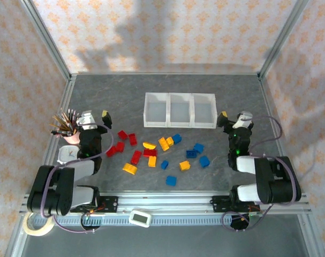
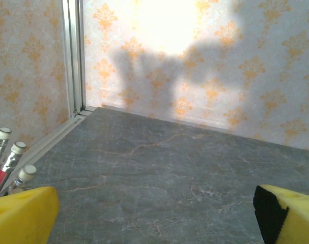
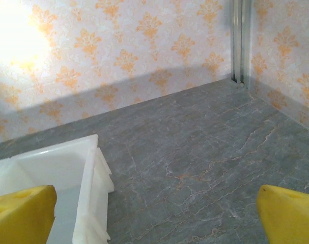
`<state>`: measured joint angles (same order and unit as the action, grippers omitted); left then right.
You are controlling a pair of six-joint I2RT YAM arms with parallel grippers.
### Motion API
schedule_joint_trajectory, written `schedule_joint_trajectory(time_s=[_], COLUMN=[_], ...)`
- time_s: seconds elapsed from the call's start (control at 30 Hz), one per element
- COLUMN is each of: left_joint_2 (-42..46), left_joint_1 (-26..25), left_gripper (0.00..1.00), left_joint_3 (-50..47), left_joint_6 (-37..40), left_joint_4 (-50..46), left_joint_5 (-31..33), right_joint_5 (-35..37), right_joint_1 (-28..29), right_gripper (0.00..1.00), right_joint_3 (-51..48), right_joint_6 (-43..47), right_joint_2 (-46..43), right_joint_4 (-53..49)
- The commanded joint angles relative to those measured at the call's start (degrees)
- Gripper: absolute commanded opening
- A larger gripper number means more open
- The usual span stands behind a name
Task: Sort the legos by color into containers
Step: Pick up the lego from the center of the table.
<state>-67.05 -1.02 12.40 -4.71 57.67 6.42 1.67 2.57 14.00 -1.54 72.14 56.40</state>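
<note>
Sorting looks not yet begun: the legos (image 1: 150,152) lie scattered in front of three empty containers (image 1: 169,111), the left gripper (image 1: 95,115) and right gripper (image 1: 234,116) flank them, jaws wide apart and empty, so next one must reach inward for a brick.

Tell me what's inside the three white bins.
Nothing: all three containers show bare white floors from above, and the legos lie on the table in front. In the right wrist view, a yellow fingertip covers the near corner of one bin.
</note>
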Motion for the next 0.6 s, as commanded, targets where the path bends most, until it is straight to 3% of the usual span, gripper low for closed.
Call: schedule_joint_trajectory(time_s=[0.0, 0.1, 0.23, 0.3, 0.37, 0.43, 0.57], left_joint_2=[5.1, 11.0, 16.4, 17.2, 17.8, 18.5, 18.3], left_joint_1=[0.5, 0.5, 0.6, 0.6, 0.7, 0.8, 0.8], left_gripper=[0.99, 0.99, 1.00, 0.99, 0.99, 0.99, 0.99], left_joint_3=[1.0, 1.6, 2.5, 0.3, -2.1, -1.6, 4.0], left_joint_6=[-3.8, -8.3, -20.5, -21.3, -25.7, -31.5, -31.4], left_joint_4=[-8.5, -13.7, -18.3, -13.1, -10.7, -15.3, -28.2], left_joint_5=[-1.1, -1.4, -1.6, -5.0, -3.5, -1.3, -5.8], right_joint_5=[1.7, 0.8, -2.4, -5.6, -9.6, -11.2, -13.9], right_joint_1=[-0.2, -0.2, -0.2, -0.3, -0.2, -0.2, 0.5], right_gripper=[1.00, 1.00, 1.00, 1.00, 1.00, 1.00, 1.00], right_joint_3=[2.1, 5.5, 11.0, 11.1, 11.9, 13.5, 15.5], right_joint_6=[-5.2, -11.0, -20.3, -23.0, -23.2, -23.7, -23.4], right_joint_2=[-5.6, -10.4, -12.7, -12.4, -12.0, -11.7, -12.1], right_joint_4=[-9.0, -18.9, -31.8, -33.1, -34.9, -38.1, -42.6])
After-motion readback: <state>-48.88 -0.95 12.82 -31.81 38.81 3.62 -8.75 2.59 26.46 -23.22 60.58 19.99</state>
